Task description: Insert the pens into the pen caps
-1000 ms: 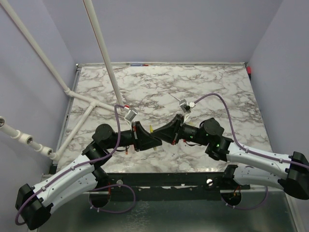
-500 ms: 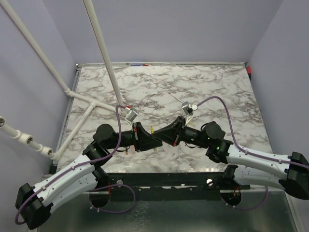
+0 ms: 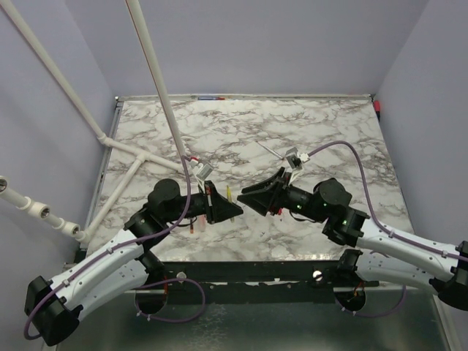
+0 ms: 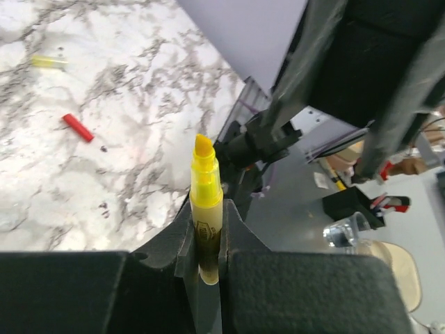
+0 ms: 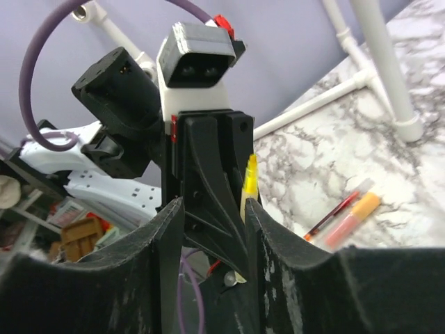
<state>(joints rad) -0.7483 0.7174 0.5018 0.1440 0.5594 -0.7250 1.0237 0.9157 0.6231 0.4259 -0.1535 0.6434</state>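
Left jaws clenched on slim yellow plastic pen, tip bare; right jaws released, empty. Next, probably: fetch stubby yellow cap

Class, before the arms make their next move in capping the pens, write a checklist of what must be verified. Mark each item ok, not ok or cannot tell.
1. Grip: yellow pen clamped in left end effector, bare tip outward: ok.
2. Cap in right end effector: not ok; its fingers stand apart with nothing between them.
3. Matching yellow cap in sight, lying free on the table: ok.
4. Spare red cap apart from the yellow cap: ok.
5. Clearance between the two end effectors: cannot tell; from above their tips look very close.
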